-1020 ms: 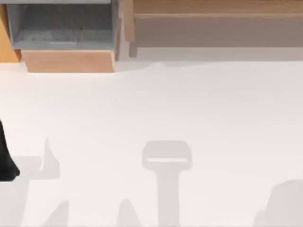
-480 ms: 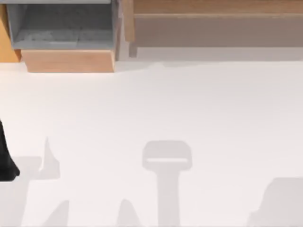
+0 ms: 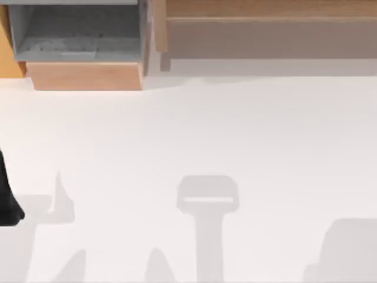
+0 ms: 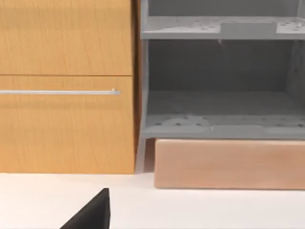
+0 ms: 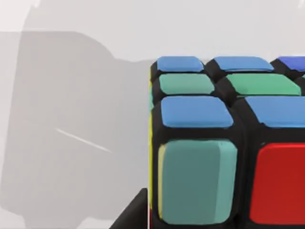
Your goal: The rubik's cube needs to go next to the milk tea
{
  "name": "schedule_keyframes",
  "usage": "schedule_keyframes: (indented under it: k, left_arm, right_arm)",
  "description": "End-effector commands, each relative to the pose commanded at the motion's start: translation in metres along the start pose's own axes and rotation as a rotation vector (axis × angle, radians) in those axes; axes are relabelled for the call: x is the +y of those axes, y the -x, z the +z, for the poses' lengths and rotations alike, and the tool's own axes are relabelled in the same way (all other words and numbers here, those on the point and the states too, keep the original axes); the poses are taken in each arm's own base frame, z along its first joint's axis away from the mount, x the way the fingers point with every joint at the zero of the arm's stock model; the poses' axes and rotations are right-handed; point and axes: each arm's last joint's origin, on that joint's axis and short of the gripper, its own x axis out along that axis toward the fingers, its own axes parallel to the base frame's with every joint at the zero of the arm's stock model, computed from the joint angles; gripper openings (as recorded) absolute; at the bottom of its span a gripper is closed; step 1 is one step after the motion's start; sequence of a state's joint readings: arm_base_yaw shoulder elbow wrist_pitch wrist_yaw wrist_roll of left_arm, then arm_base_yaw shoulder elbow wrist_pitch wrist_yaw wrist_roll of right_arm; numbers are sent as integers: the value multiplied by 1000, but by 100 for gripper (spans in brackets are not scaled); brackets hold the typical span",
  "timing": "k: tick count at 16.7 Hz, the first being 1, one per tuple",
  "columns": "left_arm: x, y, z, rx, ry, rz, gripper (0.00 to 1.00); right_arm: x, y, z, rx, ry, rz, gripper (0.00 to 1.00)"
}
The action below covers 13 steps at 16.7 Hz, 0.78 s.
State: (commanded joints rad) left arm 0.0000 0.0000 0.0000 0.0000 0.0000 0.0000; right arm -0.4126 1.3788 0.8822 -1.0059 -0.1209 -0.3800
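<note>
The rubik's cube (image 5: 214, 143) sits very close in the right wrist view, with blue, green, teal and red tiles on a black frame. It hangs above the white table (image 5: 86, 95) and casts a broad shadow there. A dark finger (image 5: 136, 212) of my right gripper presses against the cube's lower edge, shut on it. The milk tea is out of view. My left arm (image 3: 7, 200) is parked at the table's left edge. One dark fingertip (image 4: 90, 214) of its gripper faces the cabinet.
At the back left stands a wooden cabinet (image 3: 82, 75) with a grey open shelf (image 4: 219, 109) and a drawer front with a metal handle (image 4: 57, 92). A long wooden unit (image 3: 271, 29) runs along the back right. Grey shadows lie on the white table (image 3: 194, 135).
The grey shadow at the top view's bottom right has crept leftward and grown. The left arm has stayed still.
</note>
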Motion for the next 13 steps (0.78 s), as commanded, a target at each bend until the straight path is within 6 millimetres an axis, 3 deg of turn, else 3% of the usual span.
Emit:
schedule_keyframes:
  k: [8, 12, 13]
  left_arm:
    - [0, 0, 0, 0, 0, 0, 100]
    - [0, 0, 0, 0, 0, 0, 100]
    - [0, 0, 0, 0, 0, 0, 100]
  right_arm:
    - [-13, -20, -8, 113, 20, -87, 0]
    - [-13, -20, -8, 113, 20, -87, 0]
    - [-13, -20, -8, 113, 20, -87, 8]
